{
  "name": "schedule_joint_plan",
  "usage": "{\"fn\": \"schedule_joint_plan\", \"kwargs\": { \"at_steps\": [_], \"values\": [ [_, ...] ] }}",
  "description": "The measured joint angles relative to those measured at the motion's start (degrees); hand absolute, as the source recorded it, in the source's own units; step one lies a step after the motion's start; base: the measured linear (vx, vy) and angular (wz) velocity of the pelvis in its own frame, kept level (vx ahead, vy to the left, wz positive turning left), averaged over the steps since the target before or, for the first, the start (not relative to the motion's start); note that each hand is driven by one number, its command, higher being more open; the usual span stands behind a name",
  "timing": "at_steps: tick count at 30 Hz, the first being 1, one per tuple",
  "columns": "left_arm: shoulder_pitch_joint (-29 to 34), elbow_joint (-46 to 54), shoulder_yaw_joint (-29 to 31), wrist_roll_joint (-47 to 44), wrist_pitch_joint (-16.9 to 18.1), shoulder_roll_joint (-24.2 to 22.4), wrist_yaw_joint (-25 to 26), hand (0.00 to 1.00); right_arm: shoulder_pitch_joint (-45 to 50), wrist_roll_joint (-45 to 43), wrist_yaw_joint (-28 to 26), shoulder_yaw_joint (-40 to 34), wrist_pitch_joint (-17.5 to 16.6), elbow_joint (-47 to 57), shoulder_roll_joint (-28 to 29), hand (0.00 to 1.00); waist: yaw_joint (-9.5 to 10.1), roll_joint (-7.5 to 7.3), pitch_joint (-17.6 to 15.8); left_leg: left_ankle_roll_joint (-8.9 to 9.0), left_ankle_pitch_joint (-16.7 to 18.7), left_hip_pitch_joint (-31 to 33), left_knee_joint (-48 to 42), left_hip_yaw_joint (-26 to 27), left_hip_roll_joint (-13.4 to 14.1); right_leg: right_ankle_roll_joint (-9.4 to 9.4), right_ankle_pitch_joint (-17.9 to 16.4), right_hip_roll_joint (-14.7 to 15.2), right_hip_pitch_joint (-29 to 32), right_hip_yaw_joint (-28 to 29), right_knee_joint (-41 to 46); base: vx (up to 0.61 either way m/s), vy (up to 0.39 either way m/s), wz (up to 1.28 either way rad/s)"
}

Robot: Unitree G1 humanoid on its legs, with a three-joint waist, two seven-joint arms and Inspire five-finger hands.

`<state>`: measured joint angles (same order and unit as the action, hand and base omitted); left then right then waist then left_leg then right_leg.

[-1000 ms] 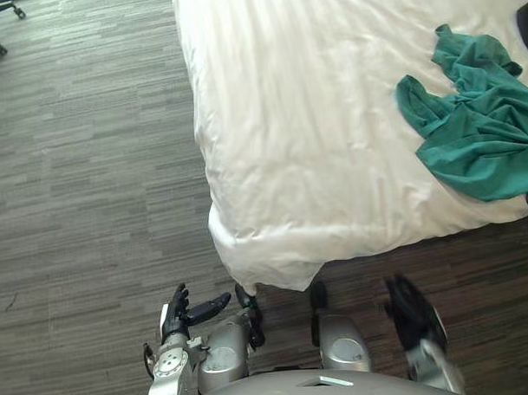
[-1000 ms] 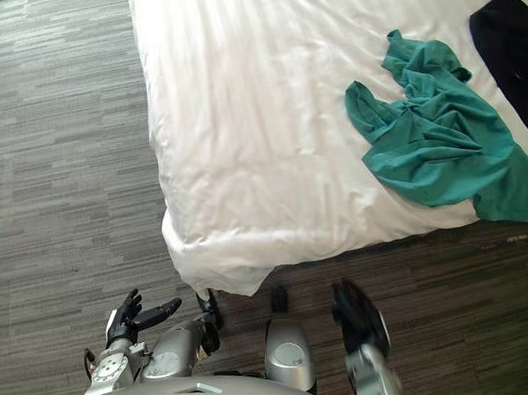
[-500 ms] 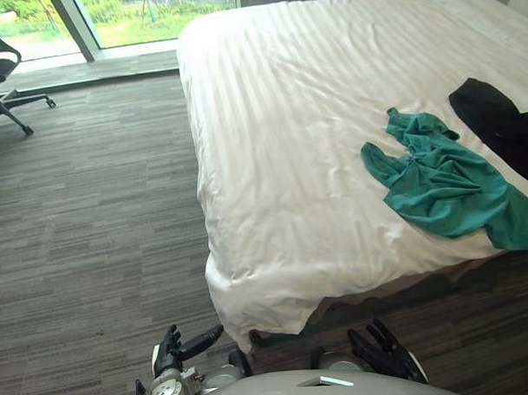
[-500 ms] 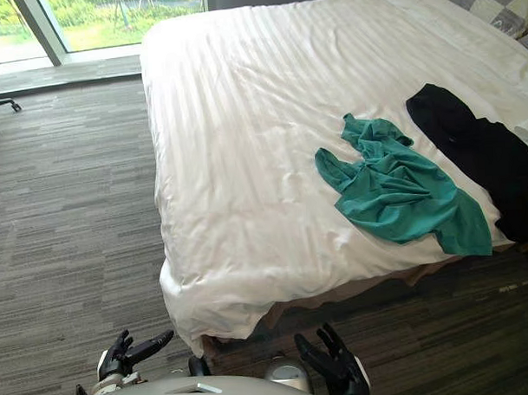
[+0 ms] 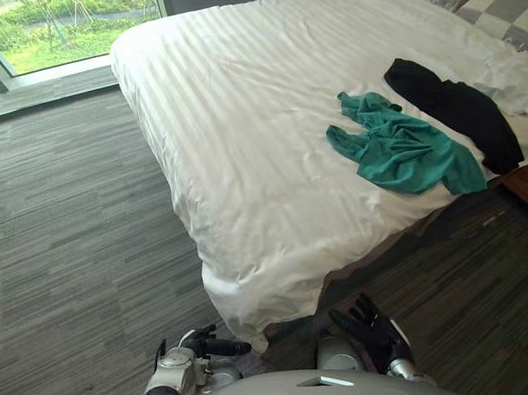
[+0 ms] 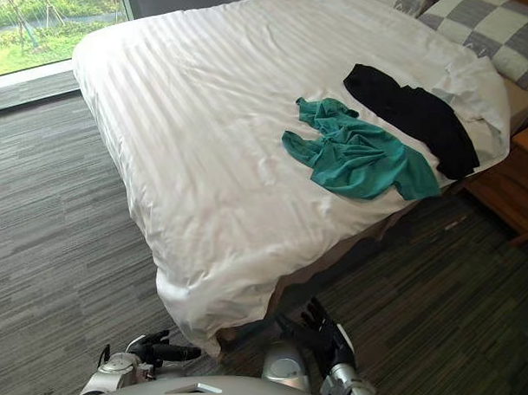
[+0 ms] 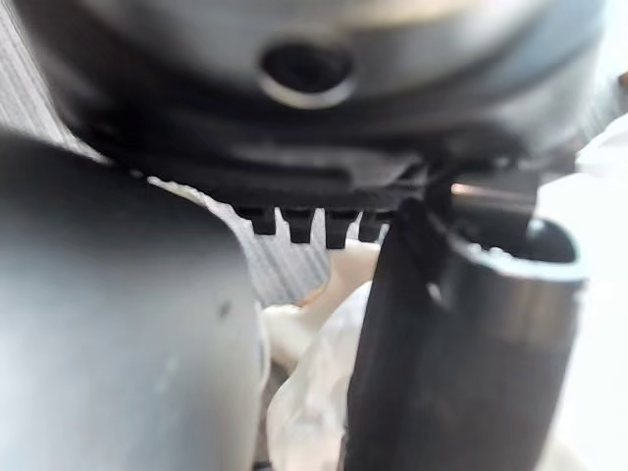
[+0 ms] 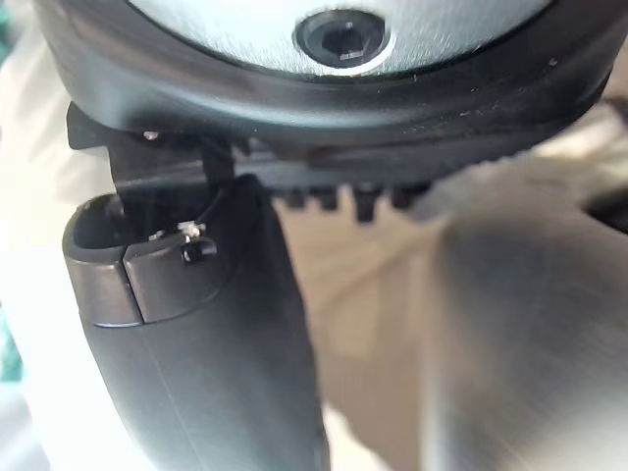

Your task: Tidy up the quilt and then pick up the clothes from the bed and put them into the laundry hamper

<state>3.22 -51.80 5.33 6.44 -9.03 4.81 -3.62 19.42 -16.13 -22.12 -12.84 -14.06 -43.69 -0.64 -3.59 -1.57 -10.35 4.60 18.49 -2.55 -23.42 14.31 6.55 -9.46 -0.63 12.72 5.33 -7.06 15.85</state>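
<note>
- Now the left hand (image 5: pixel 204 347) and the right hand (image 5: pixel 374 329) hang low by the bed (image 5: pixel 380 245) corner, fingers straight and empty.
- The white quilt (image 5: pixel 262 154) looks soft and bulky; I would pinch its hanging corner.
- On it lie a green shirt (image 5: pixel 403 151) and a black garment (image 5: pixel 456 111), light and limp; take a bunched fold.

No writing, labels, numbers or signs can be read anywhere. The white striped quilt (image 6: pixel 211 165), the green garment (image 6: pixel 354 155), the black garment (image 6: pixel 413 114) and the checked pillows (image 6: pixel 492 25) all show no lettering.
</note>
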Motion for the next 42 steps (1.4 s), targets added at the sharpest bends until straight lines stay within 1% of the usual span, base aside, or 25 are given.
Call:
{"fn": "schedule_joint_plan", "kwargs": {
  "at_steps": [1,2,5,7,11,12,13,14,16,17,18,19,20,21,22,23,24,25,30,32,34,37,38,40,42],
  "values": [
    [0.7,1.1,0.0,-0.2,1.9,-0.1,2.1,1.0,-0.1,-0.1,0.9,-0.1,-0.3,0.0,0.3,1.0,-0.28,-0.02,0.1,-1.52,0.0,0.2,0.9,0.3,-0.1,0.57,-0.3,0.0,0.3,-1.8,0.3,-0.18,0.024,-0.18],
    [1.3,1.9,-0.2,-0.1,3.4,-0.1,3.4,1.0,-0.2,0.0,1.8,-0.1,0.0,0.0,0.1,1.0,0.19,0.18,0.1,-1.93,-0.8,0.4,1.8,1.0,0.0,2.12,-1.3,-0.4,0.6,-2.4,1.5,-0.16,-0.001,-0.16],
    [2.6,2.9,-1.3,-0.1,4.5,-0.1,3.9,1.0,-0.7,0.0,3.6,0.0,0.0,-0.3,0.2,1.0,0.29,0.77,0.6,-1.49,-3.1,0.8,5.1,1.4,0.0,5.19,-3.4,-1.3,0.5,-4.0,1.7,-0.13,-0.105,-0.12],
    [3.1,2.9,-1.6,-1.7,4.2,-0.2,3.8,1.0,-1.2,-0.2,5.1,-0.4,0.0,-1.3,0.1,1.0,0.25,0.89,1.0,-0.47,-4.4,0.1,7.7,1.5,0.0,4.28,-3.3,-1.9,0.6,-4.4,0.4,-0.04,-0.123,-0.09],
    [3.6,2.7,-2.1,-6.3,2.5,-0.9,3.3,1.0,-2.6,-0.6,7.3,-0.3,0.0,-3.7,-1.1,1.0,0.4,1.11,1.4,0.75,-7.5,-2.9,13.1,2.9,0.1,4.84,-2.2,-4.9,0.8,-2.7,-1.9,-0.02,-0.137,-0.34],
    [3.8,2.2,-1.5,-6.6,2.3,-0.9,3.4,1.0,-3.8,-0.6,7.6,0.4,0.0,-4.0,-1.5,1.0,1.32,1.1,1.6,0.43,-7.8,-3.5,14.4,3.2,-0.4,4.12,-0.5,-6.6,0.1,-1.0,-7.3,-0.06,-0.011,-1.2],
    [3.6,1.6,-0.9,-6.6,2.3,-1.0,3.3,1.0,-5.0,-0.7,7.6,0.4,0.0,-4.2,-1.8,1.0,2.15,1.98,1.9,-1.09,-8.3,-3.8,17.0,4.1,-0.5,4.61,-1.4,-7.4,-0.8,-2.5,-10.9,-0.08,0.018,-1.7],
    [3.7,1.1,0.0,-6.5,2.3,-0.7,3.3,1.0,-7.9,-1.0,7.5,0.1,0.0,-5.2,-1.5,1.0,1.64,2.12,2.0,-1.11,-9.7,-4.0,17.9,8.6,0.7,8.99,-5.0,-3.4,4.5,-9.4,6.1,-0.02,0.024,-1.35],
    [3.6,0.7,1.1,-6.8,1.0,0.5,3.3,1.0,-8.0,-1.0,7.4,0.2,0.1,-5.6,-0.9,1.0,0.94,0.08,2.5,-0.98,-9.6,-5.4,17.1,11.4,0.3,10.54,-7.6,1.7,4.8,-13.9,16.3,0.1,-0.032,-1.05],
    [3.7,0.5,2.5,-6.8,0.9,1.4,3.3,1.0,-8.2,-0.9,7.5,1.3,0.4,-5.7,-1.2,1.0,1.22,-0.92,2.9,-0.62,-9.2,-5.6,14.2,15.6,0.1,10.8,-7.1,2.3,5.1,-17.6,16.0,0.09,-0.023,-1.04],
    [3.6,0.4,2.7,-6.9,0.9,1.3,3.3,1.0,-8.2,-1.0,7.5,1.5,0.4,-5.6,-1.3,1.0,1.28,-1.28,3.0,-0.91,-9.0,-5.3,13.5,16.0,0.2,10.85,-6.9,1.8,4.7,-17.9,15.4,-0.01,-0.031,-1.25],
    [3.5,-0.1,2.7,-6.9,0.8,1.3,3.2,1.0,-8.6,-1.0,7.5,2.5,0.5,-5.8,-1.9,1.0,1.59,-0.69,2.9,-2.17,-7.7,-3.9,10.6,17.0,1.6,11.12,-5.8,-0.5,2.5,-17.5,9.0,-0.05,-0.019,-1.04],
    [3.5,-0.2,2.4,-6.8,0.8,1.2,3.0,1.0,-9.6,-1.0,7.5,2.6,0.9,-6.3,-2.6,1.0,1.91,0.21,2.7,-2.48,-6.5,-2.8,11.4,15.9,0.7,10.46,-4.0,-2.3,1.5,-16.1,3.4,-0.11,0.016,-1.33],
    [3.5,-0.1,2.4,-6.8,1.0,0.7,2.8,1.0,-10.6,-0.9,7.6,2.5,1.2,-7.1,-3.6,1.0,1.88,2.21,2.6,-3.19,-8.2,-2.0,14.2,15.5,0.2,9.21,-1.8,-4.7,0.6,-14.8,-2.4,-0.14,0.034,-1.31],
    [3.4,-0.8,2.5,-6.3,1.1,0.3,2.6,1.0,-11.9,-0.9,7.7,2.4,1.6,-8.3,-4.2,1.0,1.75,2.72,2.3,-2.55,-8.4,-1.4,13.6,18.6,1.3,8.28,-2.2,-5.5,-0.1,-15.2,-5.7,-0.13,0.012,-1.13],
    [3.1,-1.0,2.3,-6.1,1.1,0.7,2.8,1.0,-11.8,-0.3,7.5,2.8,1.9,-8.2,-3.9,1.0,1.68,2.74,2.0,-2.55,-8.3,-0.9,11.8,20.4,2.2,9.06,-4.3,-4.5,-0.3,-17.7,-3.0,-0.05,-0.032,-0.8],
    [3.2,-1.2,2.3,-6.0,1.2,1.0,2.7,1.0,-11.2,0.1,7.4,3.3,2.1,-8.2,-3.7,1.0,1.66,2.64,2.0,-2.44,-8.2,-1.2,11.5,21.2,2.4,9.08,-4.3,-4.2,-1.2,-18.1,-3.3,-0.01,-0.083,-0.64],
    [3.4,-1.5,2.3,-5.9,1.3,1.5,2.8,1.0,-10.3,0.1,7.3,4.1,2.7,-8.2,-3.4,1.0,1.95,2.45,1.6,-2.03,-8.0,-2.2,11.3,22.4,3.2,7.45,-3.2,-5.5,-3.6,-17.9,-7.3,-0.06,-0.121,-0.55],
    [4.2,-2.8,2.3,-6.4,1.0,1.7,4.1,1.0,-9.9,-0.1,7.9,3.8,3.4,-7.9,-4.4,1.0,0.23,3.39,1.1,-0.73,-9.0,-3.1,9.2,25.2,6.1,8.48,2.2,-10.3,-7.4,-13.4,-17.8,-0.09,-0.091,-0.51],
    [5.2,-3.1,2.6,-6.9,1.1,1.7,4.4,1.0,-9.7,-0.1,8.0,3.5,3.4,-8.5,-4.8,1.0,0.37,3.21,0.7,-0.88,-9.4,-3.4,7.5,22.6,6.0,8.84,2.8,-11.0,-7.4,-10.2,-18.0,-0.06,-0.039,-0.74],
    [6.3,-4.1,6.2,-11.1,0.7,0.5,4.7,1.0,-9.8,0.0,7.9,3.2,3.2,-11.1,-6.1,1.0,0.61,2.72,0.4,-0.79,-9.5,-4.1,7.0,12.0,4.0,9.04,3.4,-11.2,-7.3,-5.1,-17.8,-0.05,-0.024,-0.98],
    [6.4,-5.2,8.0,-15.0,0.3,-0.5,5.0,1.0,-9.8,0.0,7.7,2.1,2.7,-13.6,-7.6,1.0,1.87,3.64,0.3,-0.56,-7.9,-6.0,10.0,0.8,0.8,8.85,5.1,-12.8,-5.5,2.6,-18.4,-0.05,0.065,-1.17],
    [6.5,-5.4,8.0,-15.4,0.3,-0.5,5.0,1.0,-9.8,0.0,7.5,2.1,2.4,-14.2,-7.8,1.0,1.89,3.86,0.3,-0.16,-7.2,-6.6,11.0,-0.4,0.8,8.79,5.7,-13.4,-5.3,3.5,-18.9,-0.11,0.142,-1.08],
    [6.1,-7.0,8.1,-16.0,0.3,-0.4,5.0,1.0,-9.4,0.0,7.5,1.9,2.0,-15.0,-7.9,1.0,1.72,5.29,0.1,0.64,-2.7,-9.2,15.5,-0.5,1.5,8.49,8.9,-16.0,-4.8,6.0,-20.8,-0.14,0.161,-0.88],
    [5.9,-7.7,8.3,-17.9,0.2,0.1,5.0,1.0,-9.1,0.0,7.4,1.5,1.8,-15.2,-6.4,1.0,1.68,3.94,-0.5,0.09,-2.4,-10.1,15.6,1.9,1.1,7.94,9.8,-15.5,-4.8,7.5,-20.8,-0.1,0.102,-0.49]
  ]
}}
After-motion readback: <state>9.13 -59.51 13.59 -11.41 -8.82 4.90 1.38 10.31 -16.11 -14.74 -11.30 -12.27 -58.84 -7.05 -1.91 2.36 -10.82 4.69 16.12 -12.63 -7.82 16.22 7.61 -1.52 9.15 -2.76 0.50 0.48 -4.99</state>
